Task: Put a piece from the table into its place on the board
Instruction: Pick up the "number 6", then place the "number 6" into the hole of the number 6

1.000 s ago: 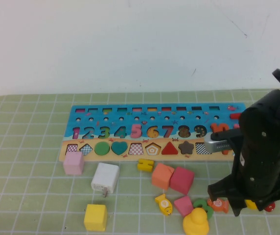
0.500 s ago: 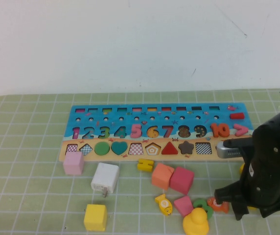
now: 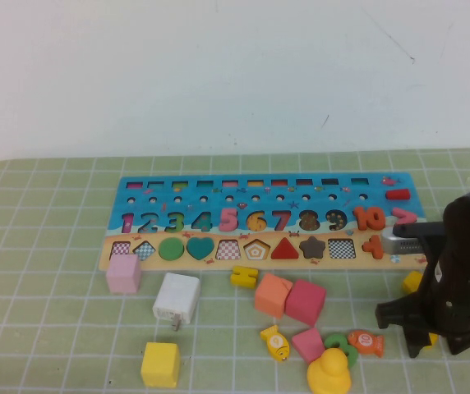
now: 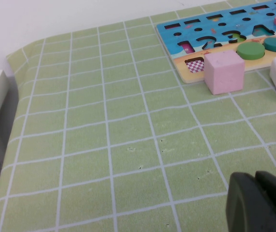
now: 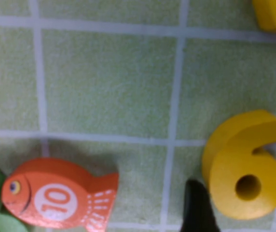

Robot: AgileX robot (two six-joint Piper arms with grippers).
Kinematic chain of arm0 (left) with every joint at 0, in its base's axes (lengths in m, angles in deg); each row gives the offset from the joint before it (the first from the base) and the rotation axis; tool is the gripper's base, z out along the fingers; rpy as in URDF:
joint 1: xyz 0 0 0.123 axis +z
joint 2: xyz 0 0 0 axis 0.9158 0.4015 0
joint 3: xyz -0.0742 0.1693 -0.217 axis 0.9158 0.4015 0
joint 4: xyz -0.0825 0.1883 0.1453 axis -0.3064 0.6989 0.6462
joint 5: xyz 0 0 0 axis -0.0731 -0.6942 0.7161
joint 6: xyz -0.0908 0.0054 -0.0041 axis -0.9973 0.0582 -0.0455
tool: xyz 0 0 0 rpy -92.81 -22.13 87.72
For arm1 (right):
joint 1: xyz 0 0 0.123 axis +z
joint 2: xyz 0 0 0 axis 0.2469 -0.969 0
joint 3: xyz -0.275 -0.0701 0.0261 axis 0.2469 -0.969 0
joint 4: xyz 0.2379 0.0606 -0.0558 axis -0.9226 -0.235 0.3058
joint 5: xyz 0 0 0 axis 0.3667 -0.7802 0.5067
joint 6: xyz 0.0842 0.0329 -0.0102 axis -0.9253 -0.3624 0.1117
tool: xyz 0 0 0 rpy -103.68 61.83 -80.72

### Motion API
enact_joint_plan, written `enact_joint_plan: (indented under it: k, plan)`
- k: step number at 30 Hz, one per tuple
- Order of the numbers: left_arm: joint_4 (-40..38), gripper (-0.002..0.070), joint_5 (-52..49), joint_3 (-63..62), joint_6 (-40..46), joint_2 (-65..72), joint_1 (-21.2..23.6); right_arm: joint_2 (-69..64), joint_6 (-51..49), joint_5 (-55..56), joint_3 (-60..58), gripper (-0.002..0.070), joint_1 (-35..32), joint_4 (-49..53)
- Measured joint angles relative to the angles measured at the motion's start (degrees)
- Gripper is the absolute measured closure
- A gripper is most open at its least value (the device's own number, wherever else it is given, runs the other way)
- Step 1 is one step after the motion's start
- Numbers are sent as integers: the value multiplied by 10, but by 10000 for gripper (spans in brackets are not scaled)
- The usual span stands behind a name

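The board (image 3: 136, 197) lies across the middle of the table, blue on top with numerals 1 to 10. The piece, a flat yellow "6" (image 5: 244, 169), rests on the green mat. From the high view only a yellow sliver of the piece (image 3: 429, 339) shows under the right arm (image 3: 457, 271), near the table's front right. My right gripper (image 5: 225, 212) hangs over it, open. One dark fingertip (image 5: 196, 205) stands just beside the 6; the other is out of frame. My left gripper (image 4: 256, 193) hovers shut and empty over bare mat left of the board (image 4: 176, 29).
An orange "10" fish (image 3: 365, 342) lies just left of the 6, another yellow piece (image 3: 413, 281) just beyond it. Pink (image 3: 123, 272), white (image 3: 176, 298), yellow (image 3: 160, 364), orange (image 3: 272, 294) and red (image 3: 305, 301) cubes, a yellow fish (image 3: 275, 342) and a duck (image 3: 329, 373) lie before the board.
My right arm has swung right and down toward the table, uncovering the board's right end with the 10, and the orange fish. The pieces have not moved.
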Motion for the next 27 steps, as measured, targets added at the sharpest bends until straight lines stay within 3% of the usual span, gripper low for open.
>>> enact_joint_plan:
  k: [10, 16, 27]
  plan:
    - [0, 677, 0, 0, 1, 0, 0, -1, 30, 30, 1, 276, -2, -9]
    - [0, 677, 0, 0, 3, 0, 0, -6, 38, 28, 16, 393, -3, -9]
    - [0, 677, 0, 0, 1, 0, 0, -7, 71, -73, 164, 395, -3, -11]
